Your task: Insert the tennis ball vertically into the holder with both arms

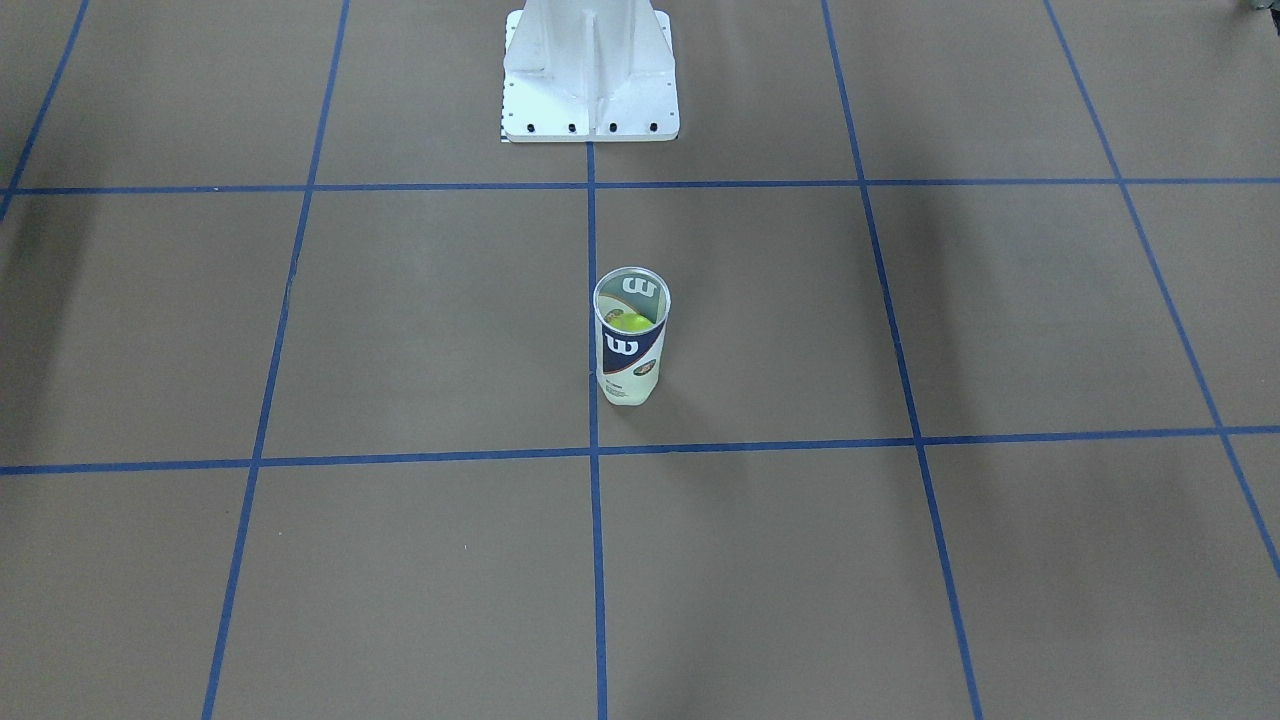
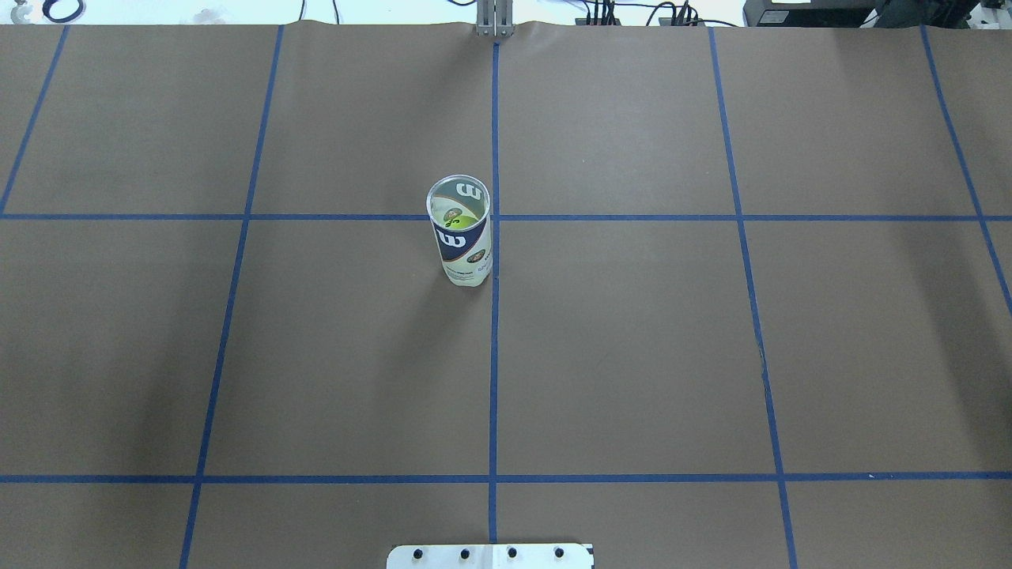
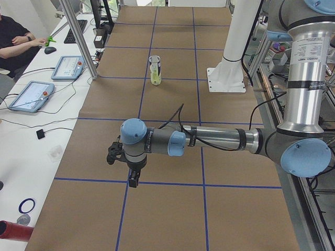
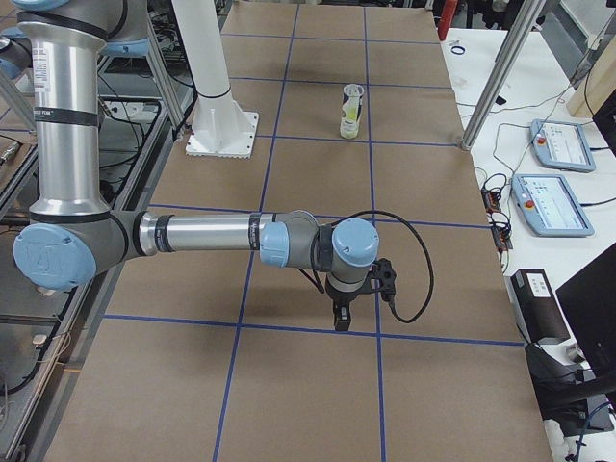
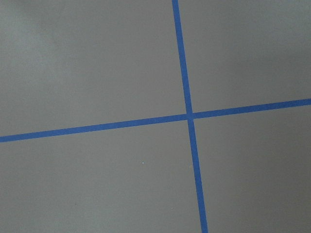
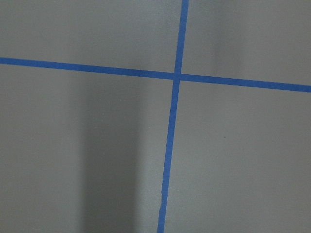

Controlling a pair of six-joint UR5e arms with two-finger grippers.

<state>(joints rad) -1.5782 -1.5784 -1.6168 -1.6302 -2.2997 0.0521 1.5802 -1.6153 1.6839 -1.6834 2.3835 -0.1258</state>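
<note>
The holder stands upright near the table's middle, open end up, a clear can with a navy and white "W" label. It also shows in the overhead view and both side views. A yellow-green tennis ball lies inside it. The left gripper shows only in the exterior left view, pointing down far from the holder; I cannot tell its state. The right gripper shows only in the exterior right view, likewise far off; I cannot tell its state. The wrist views show only brown paper and blue tape.
The white pedestal base stands behind the holder. Blue tape lines grid the brown table cover. Beside the table are control tablets, metal posts and a seated operator.
</note>
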